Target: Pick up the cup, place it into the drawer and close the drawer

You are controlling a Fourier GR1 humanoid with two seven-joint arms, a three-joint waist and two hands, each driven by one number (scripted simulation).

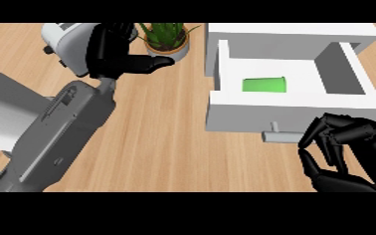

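Note:
A green cup (264,85) lies on the floor of the open white drawer (286,110) at the right of the counter. The drawer's grey handle (281,136) sticks out from its front panel. My right hand (339,154) is low at the right, just beside the handle's right end, fingers curled and holding nothing; whether it touches the handle I cannot tell. My left hand (114,52) is raised at the upper left, away from the drawer, with fingers relaxed and the thumb pointing right.
A white toaster (64,37) stands at the back left, partly behind my left hand. A potted plant (166,39) stands between it and the drawer. My grey left forearm (62,129) crosses the wooden counter (161,134).

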